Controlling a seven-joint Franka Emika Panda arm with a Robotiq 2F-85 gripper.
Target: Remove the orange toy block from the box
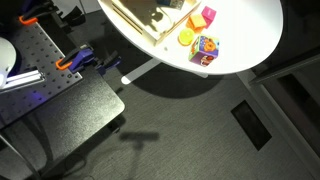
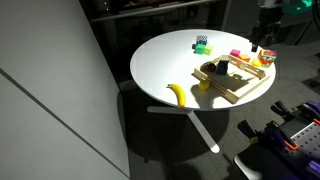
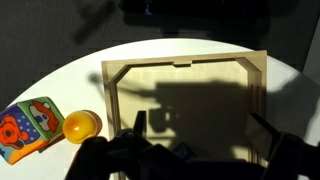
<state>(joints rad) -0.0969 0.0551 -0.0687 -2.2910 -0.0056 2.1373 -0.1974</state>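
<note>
Wrist view looks down on the large shallow light-wood rectangular box (image 3: pixel 110 90), which fills the middle of the frame on the round white bench (image 3: pixel 60 80) and has a heavy shadow across its floor. The gripper (image 3: pixel 200 132) comes in from the bottom edge. Its two dark fingers (image 3: pixel 140 125) are spread wide apart, one towards each side of the box, and nothing is held between them. At lower left, outside the box, the multicoloured cube (image 3: pixel 28 125) lies just beside a yellow round piece (image 3: pixel 80 126). The small bright orange toy block does not show in this view. In an exterior view it appears as a small orange-red patch (image 2: pixel 266 58) at the right far end of the box (image 2: pixel 235 80), right below the gripper (image 2: pixel 262 44). Whether it sits inside the rim or just outside cannot be told. The same frame shows a small pink block (image 2: pixel 236 55) by the far rim, the cube (image 2: pixel 201 44) by the box's far right corner, and a yellow banana-shaped object (image 2: pixel 180 95) near the box's left end. In an exterior view at the top of the frame, the pink block (image 1: pixel 208 15), the yellow piece (image 1: pixel 186 38) and the cube (image 1: pixel 205 48) cluster beside the box (image 1: pixel 140 22).
</note>
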